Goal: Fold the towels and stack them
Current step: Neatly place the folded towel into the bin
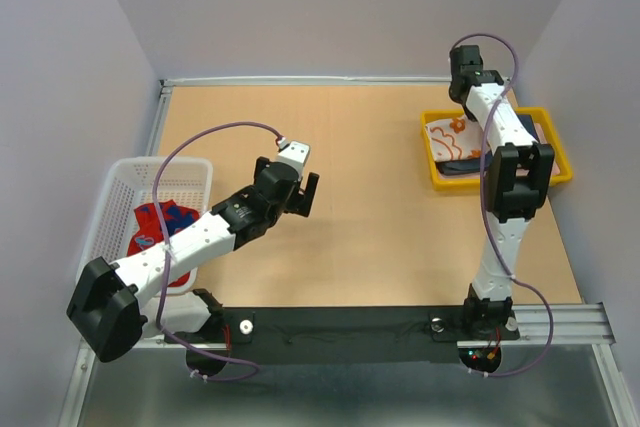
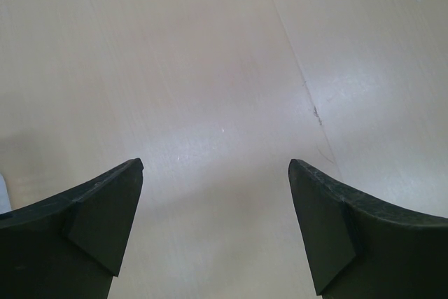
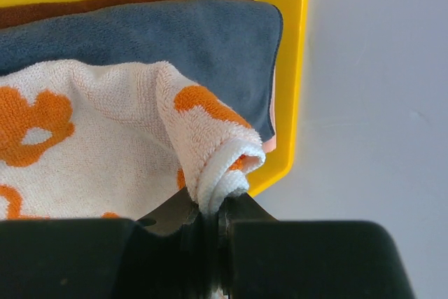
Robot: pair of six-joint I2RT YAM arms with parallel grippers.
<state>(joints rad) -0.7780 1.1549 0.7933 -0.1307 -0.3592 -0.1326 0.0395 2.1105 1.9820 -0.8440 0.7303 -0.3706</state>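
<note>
At the far right of the pale wooden table [image 1: 380, 217], your right fingers [image 3: 246, 213] pinched a corner of the orange-flowered white terry towel [image 3: 105, 138], probably to square it inside the yellow plastic tray [image 3: 292, 47]. Your left fingers [image 2: 91, 222] hung released, empty.

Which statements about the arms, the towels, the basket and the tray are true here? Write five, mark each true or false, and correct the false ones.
1. The right jaws are shut on a fold of the white towel with orange pattern. True.
2. The left jaws hold a towel. False: they stand open and empty over the bare table.
3. The navy towel lies in the yellow tray. True.
4. The red towel with blue patches lies on the table. False: it is in the white mesh basket.
5. The patterned towel lies under the navy one. False: it lies on top.
</note>
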